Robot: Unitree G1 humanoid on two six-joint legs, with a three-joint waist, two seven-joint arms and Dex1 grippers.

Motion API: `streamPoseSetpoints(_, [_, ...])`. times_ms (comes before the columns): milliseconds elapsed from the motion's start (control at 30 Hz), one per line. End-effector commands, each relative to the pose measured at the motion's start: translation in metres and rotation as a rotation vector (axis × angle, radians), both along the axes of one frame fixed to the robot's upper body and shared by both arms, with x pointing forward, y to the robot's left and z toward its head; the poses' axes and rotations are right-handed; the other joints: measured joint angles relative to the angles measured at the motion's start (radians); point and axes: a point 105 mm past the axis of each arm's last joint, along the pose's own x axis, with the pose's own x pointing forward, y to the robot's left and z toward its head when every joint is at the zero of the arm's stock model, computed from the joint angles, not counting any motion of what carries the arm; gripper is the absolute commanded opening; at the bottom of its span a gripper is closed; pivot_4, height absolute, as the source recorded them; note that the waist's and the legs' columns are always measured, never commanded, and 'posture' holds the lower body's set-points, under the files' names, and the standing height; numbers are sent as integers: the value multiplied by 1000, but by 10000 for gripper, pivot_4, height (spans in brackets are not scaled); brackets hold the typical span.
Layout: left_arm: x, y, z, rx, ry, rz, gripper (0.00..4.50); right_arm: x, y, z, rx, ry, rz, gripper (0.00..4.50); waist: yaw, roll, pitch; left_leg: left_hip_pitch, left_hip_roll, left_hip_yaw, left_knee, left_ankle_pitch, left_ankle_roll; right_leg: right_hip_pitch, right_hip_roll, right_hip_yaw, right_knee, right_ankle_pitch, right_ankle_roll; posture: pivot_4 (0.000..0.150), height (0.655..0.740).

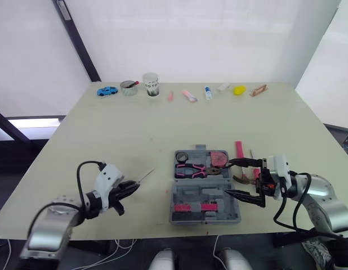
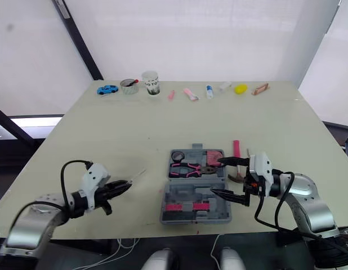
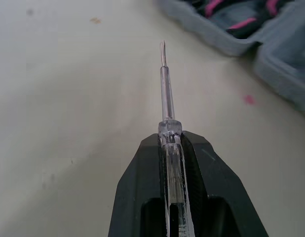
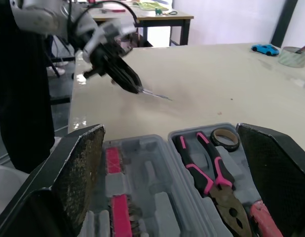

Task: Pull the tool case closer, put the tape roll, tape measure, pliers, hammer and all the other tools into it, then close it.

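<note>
The left gripper (image 1: pixel 133 187) pinches one clear screwdriver (image 3: pixel 165 89); the right gripper (image 1: pixel 230 178) spreads its two fingers wide over one tool case (image 1: pixel 205 220).

Our left arm (image 1: pixel 56 216) comes in low from the left with the elbow bent. The left gripper (image 1: pixel 134 185) points right and slightly away from us, its two black fingers pinched tight on the handle of a clear screwdriver (image 3: pixel 165 94). Our right arm (image 1: pixel 323 197) bends in from the right, and the right gripper (image 1: pixel 228 177) points left with its fingers spread wide, one farther out and one nearer us.
</note>
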Motion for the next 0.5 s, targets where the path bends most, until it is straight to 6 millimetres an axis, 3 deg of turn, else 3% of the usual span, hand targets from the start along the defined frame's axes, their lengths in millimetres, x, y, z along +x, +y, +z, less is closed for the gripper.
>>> streamPoseSetpoints(33, [-2,-26,18,3,1,-183,825,-1,-6,9,20,-46,-27,45000,3,0,0,0,0,0,0,0,0,0,0,0,0,0,0,1500,7400])
streamPoseSetpoints(267, [12,-47,27,116,37,-394,825,-6,-16,5,7,-37,-95,45000,7,-1,1,-1,-1,1,0,0,0,0,3,-1,0,2,3,1500,7400])
streamPoseSetpoints(500, [30,-83,24,144,86,-562,825,-12,-22,3,-3,-28,-154,45000,6,0,2,-1,-1,6,1,0,0,0,4,0,0,2,4,1500,7400])
